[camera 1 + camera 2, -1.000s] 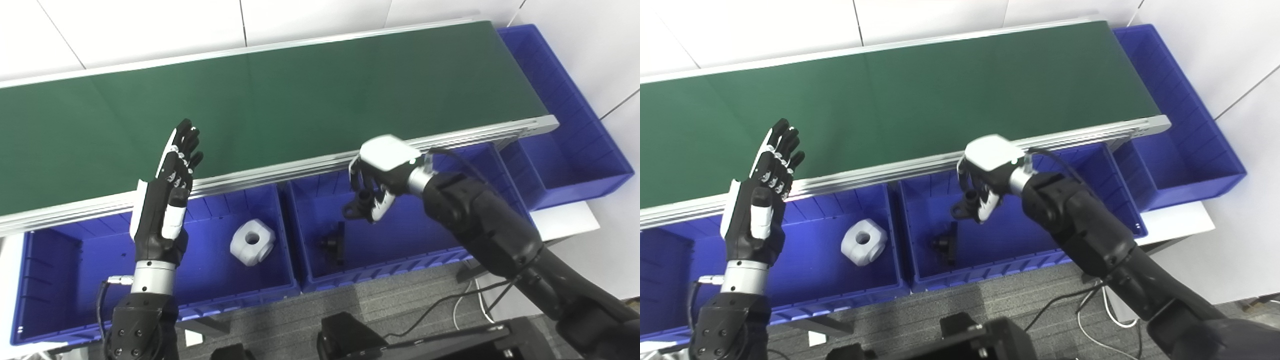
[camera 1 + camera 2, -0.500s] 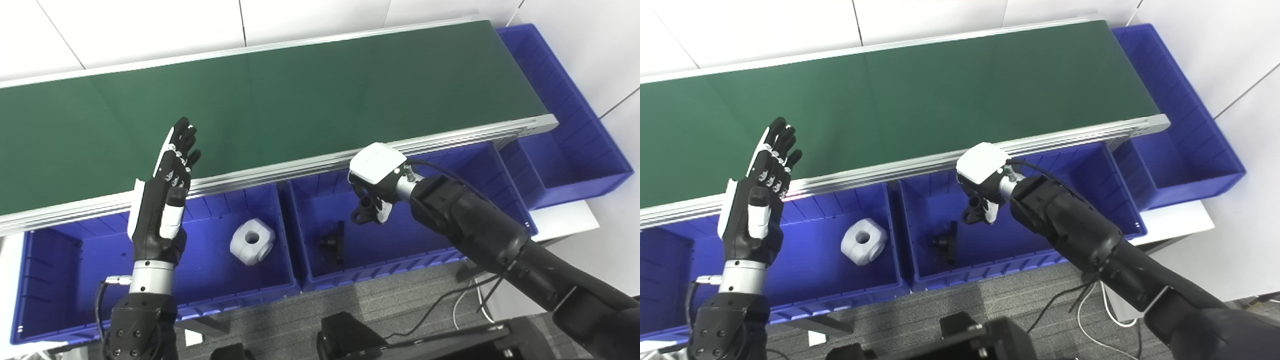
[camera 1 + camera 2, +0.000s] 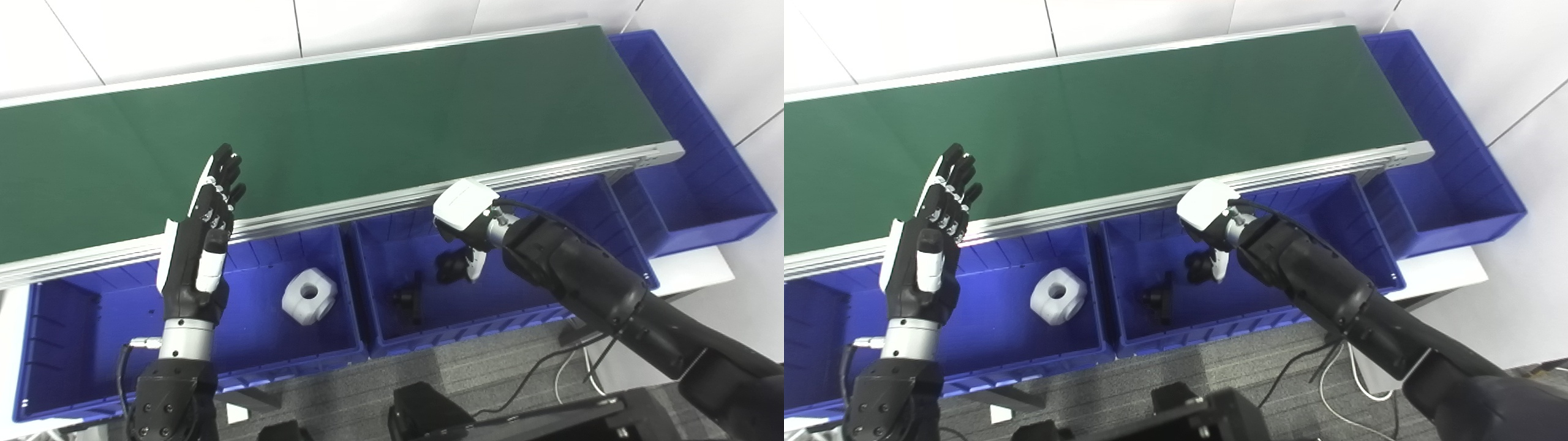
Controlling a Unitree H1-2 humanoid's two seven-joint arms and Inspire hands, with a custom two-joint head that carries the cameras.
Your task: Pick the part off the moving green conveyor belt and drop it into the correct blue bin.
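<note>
The green conveyor belt (image 3: 367, 116) carries no part. My right hand (image 3: 463, 211) hangs palm down inside the middle blue bin (image 3: 490, 320). It is letting go of a small black part (image 3: 450, 267), which is dropping from its fingertips beside the white-tipped thumb. The part looks blurred and the white back of the hand hides most of the fingers. My left hand (image 3: 205, 245) is open and raised, fingers pointing up over the belt's near rail, holding nothing.
Another black part (image 3: 409, 298) lies on the middle bin's floor. A white blocky part with a hole (image 3: 309, 296) lies in the left blue bin (image 3: 73, 392). A third blue bin (image 3: 704, 184) wraps the belt's right end. Cables and dark equipment sit below.
My right hand has come down from the belt's rail into the middle bin and is letting go of the black part. The left hand has barely moved.
</note>
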